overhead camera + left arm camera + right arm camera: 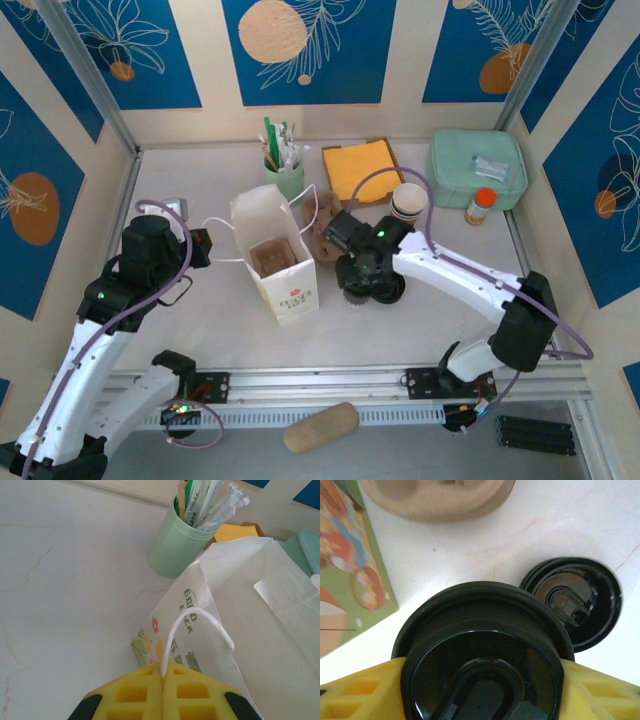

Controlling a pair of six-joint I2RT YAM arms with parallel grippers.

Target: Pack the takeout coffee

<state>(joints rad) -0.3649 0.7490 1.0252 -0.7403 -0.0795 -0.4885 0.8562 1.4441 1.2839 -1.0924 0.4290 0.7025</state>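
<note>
Bright, even light from above washes the white table; the paper bag casts only a faint, soft shadow at its foot. Just right of the bag, a black cup lid is blurred close to the lens, with a dull sheen on its top. The loose lid beyond looks sharper.

Left gripper pinched tight on the white loop handle of a paper bag with green print. Beyond the bag, a mint-green cup of wrapped straws and stirrers, upright on the pale table.
</note>
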